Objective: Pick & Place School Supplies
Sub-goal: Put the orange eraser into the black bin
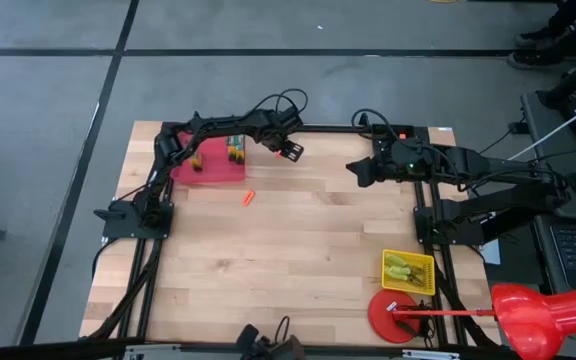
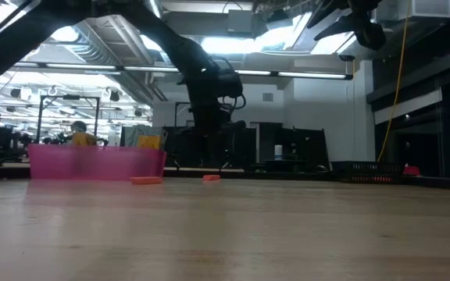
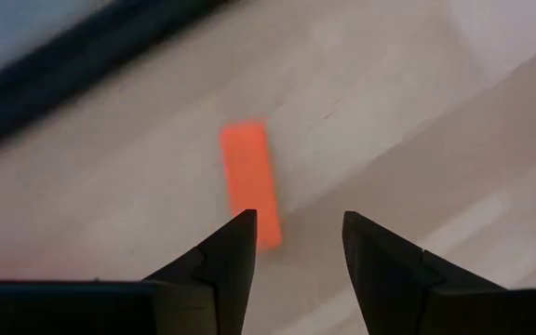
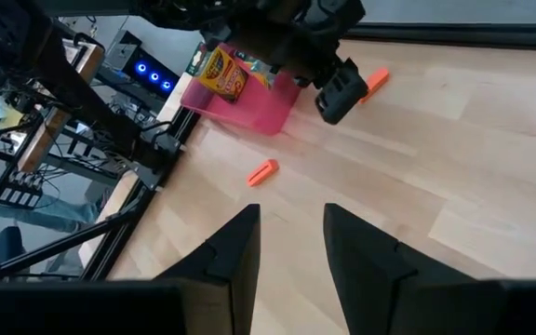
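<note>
Crayons sit upright in their green-and-yellow crayon box [image 1: 235, 150], which stands in the pink tray [image 1: 208, 170] at the far left of my table [image 1: 298, 260]. I have the left gripper [image 1: 290, 151] reaching out past the tray's right side, near the table's far edge, poised over an orange piece [image 3: 251, 182]. In the left wrist view its fingers are spread apart with nothing between them, and that orange piece lies flat on the wood just ahead of the tips. A second orange piece [image 1: 249, 197] rests on bare wood nearer me, just off the tray's near right corner; I see it in the right wrist view too, apart from the tray. The right gripper [image 1: 354, 170] hangs above the far middle of the table, fingers released and empty. Two pliers [image 1: 401, 266] with yellow-green handles lie inside the yellow mesh basket [image 1: 409, 287] at the near right. A red round object [image 1: 388, 315] sits just in front of the basket.
</note>
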### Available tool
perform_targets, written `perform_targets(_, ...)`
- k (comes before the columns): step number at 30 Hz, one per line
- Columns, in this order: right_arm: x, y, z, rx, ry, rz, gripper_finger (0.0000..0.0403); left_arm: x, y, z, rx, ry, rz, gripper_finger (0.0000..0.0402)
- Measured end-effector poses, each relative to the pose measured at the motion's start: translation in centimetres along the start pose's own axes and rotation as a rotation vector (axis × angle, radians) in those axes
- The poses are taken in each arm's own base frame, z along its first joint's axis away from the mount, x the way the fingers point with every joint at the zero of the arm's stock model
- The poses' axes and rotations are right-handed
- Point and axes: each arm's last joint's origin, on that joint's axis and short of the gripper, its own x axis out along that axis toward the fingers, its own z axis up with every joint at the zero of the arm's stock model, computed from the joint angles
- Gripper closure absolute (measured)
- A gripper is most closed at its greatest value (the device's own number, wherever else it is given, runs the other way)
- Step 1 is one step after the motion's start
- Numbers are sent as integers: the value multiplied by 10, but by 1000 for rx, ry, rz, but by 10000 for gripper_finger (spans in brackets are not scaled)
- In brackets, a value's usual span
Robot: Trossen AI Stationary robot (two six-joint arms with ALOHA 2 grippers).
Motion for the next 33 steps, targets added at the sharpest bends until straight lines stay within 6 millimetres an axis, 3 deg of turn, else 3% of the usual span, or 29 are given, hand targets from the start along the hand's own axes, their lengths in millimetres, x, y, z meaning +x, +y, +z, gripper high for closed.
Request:
perform_targets(15, -2, 5, -7, -8, -13, 1, 278, 13, 14, 1, -47, 70, -34, 244)
perform_targets(33, -5, 9, -13, -4, -14, 10, 278, 31, 15, -5, -36, 124, -21, 244)
